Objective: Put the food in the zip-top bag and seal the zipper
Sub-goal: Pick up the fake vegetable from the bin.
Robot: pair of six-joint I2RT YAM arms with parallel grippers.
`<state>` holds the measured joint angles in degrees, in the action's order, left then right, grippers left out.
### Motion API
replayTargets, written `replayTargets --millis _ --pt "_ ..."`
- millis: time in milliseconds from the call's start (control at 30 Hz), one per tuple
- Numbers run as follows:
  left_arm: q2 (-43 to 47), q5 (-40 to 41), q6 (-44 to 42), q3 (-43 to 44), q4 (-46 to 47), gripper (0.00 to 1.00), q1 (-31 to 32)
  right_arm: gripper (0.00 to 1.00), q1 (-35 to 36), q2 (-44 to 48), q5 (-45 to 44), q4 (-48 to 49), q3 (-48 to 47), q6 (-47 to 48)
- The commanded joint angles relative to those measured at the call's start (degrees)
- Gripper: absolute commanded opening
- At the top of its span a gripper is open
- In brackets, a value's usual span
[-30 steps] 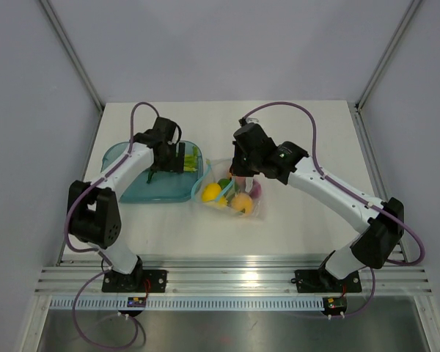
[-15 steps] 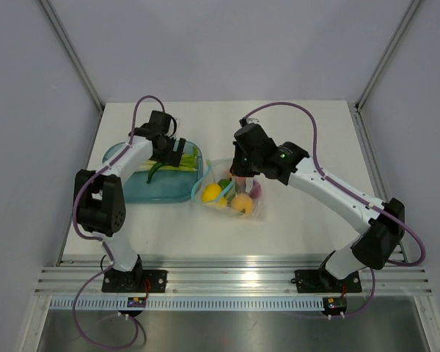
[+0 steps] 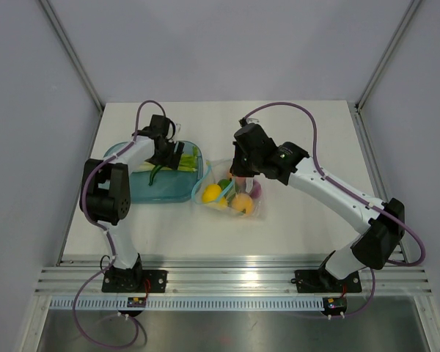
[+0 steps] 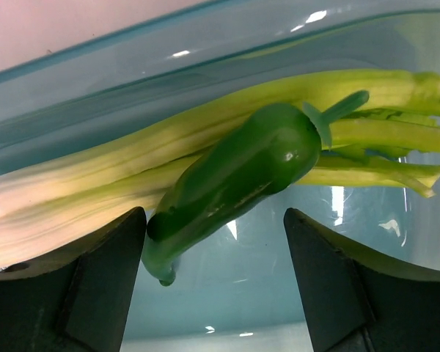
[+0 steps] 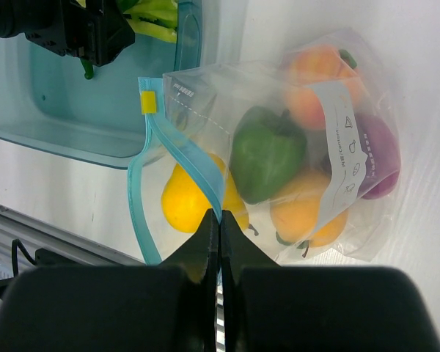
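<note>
The zip-top bag [image 5: 319, 139] lies on the white table [image 3: 301, 220] near its middle, just right of the teal tray [image 3: 143, 192], with its mouth turned toward the tray; its zipper [image 5: 182, 155] is unsealed, the two light-blue strips parted into a narrow loop; inside the bag sit a green pepper [image 5: 268, 154], a yellow piece [image 5: 182, 204], two orange pieces [image 5: 308, 213] and a purple one [image 5: 378, 163], crowded against each other; the right gripper [image 5: 218, 220] has its fingers pressed together on the zipper, pinching one strip at the bag's mouth; from above it hangs over the bag's far edge; in the tray, a dark green chilli [image 4: 235, 180] lies slantwise across a bundle of pale green stalks [image 4: 117, 172], touching them; the left gripper [image 4: 214, 246] is low inside the tray with its fingers [image 4: 103, 275] wide apart, one on each side of the chilli's tip; the tip lies just beside the left finger, and whether it touches cannot be told; nothing is clamped there.
</note>
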<state>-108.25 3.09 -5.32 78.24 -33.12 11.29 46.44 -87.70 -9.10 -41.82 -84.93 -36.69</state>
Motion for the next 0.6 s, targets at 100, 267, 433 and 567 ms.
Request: replayTargets --millis 100,267,433,567 --pt "2.2 -1.9 1.5 -0.2 3.5 0.71 0.0 0.00 0.4 0.6 -0.5 1.2 -1.1 0.2" --pt "4.3 -1.9 2.4 -0.5 2.0 0.40 0.0 0.00 0.5 0.6 0.0 1.6 -0.9 -0.2" --pt "5.9 -2.7 3.1 -0.5 0.2 0.21 0.3 0.00 0.5 1.0 0.8 2.0 -0.2 -0.6" --pt "9.2 -2.7 4.4 -0.7 -2.6 0.14 0.5 0.00 0.5 1.6 0.9 2.4 0.3 -0.6"
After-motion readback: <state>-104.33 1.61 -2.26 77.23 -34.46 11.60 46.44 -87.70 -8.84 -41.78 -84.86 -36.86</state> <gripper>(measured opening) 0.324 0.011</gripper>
